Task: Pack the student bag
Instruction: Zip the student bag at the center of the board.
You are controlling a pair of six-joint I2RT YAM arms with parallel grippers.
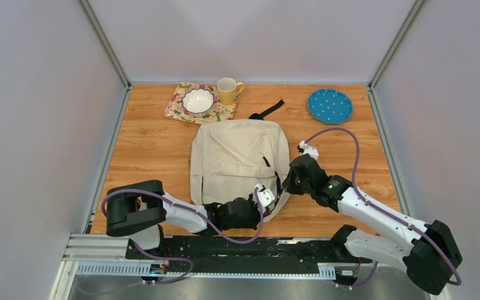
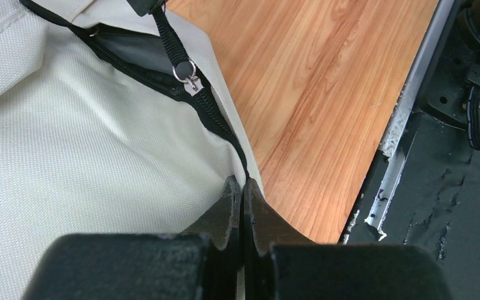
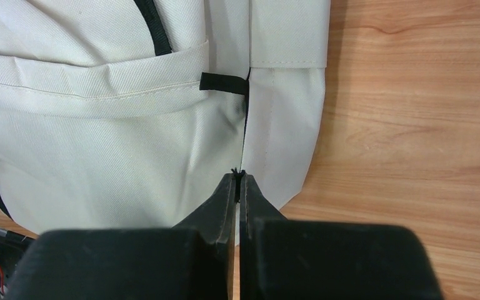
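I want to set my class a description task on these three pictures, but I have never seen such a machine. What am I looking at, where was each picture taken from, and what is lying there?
It is a robot with two arms fixed at the near edge of a wooden table. The wide picture looks down from above and behind them. The other two come from a camera on each wrist. On the table lies a cream student bag. Behind it are a white bowl on a flowered placemat, a yellow mug at the mat's corner, and a blue dotted plate. The left gripper is shut on the bag's edge by its partly open zip. The right gripper pinches the zip's pull tab.
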